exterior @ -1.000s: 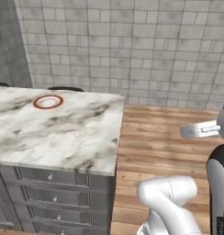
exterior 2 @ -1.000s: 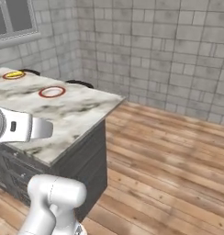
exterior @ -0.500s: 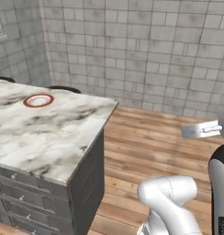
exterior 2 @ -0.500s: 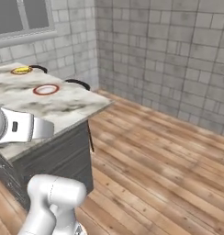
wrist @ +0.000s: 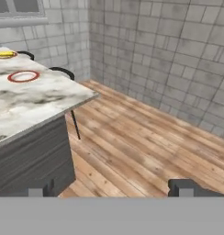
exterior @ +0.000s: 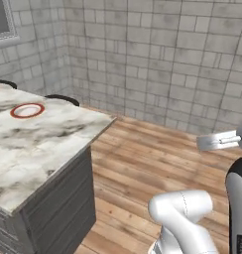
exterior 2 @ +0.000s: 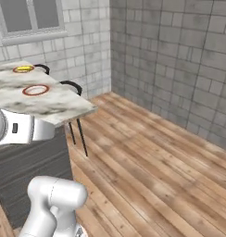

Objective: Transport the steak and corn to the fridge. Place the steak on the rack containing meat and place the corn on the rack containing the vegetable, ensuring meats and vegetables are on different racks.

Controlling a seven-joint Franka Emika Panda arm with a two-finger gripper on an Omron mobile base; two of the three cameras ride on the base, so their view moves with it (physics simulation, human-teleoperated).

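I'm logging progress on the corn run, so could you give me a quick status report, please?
Gripper open, empty. Corn on its far plate on the marble island, not yet picked. Nearer red-rimmed plate bare. Nothing blocking.

Island counter at left, wood floor to its right, running back to tiled wall. Empty plate on countertop; second plate farther back, holding the corn, below window. Two stools tucked behind far edge of island, between it and window wall.
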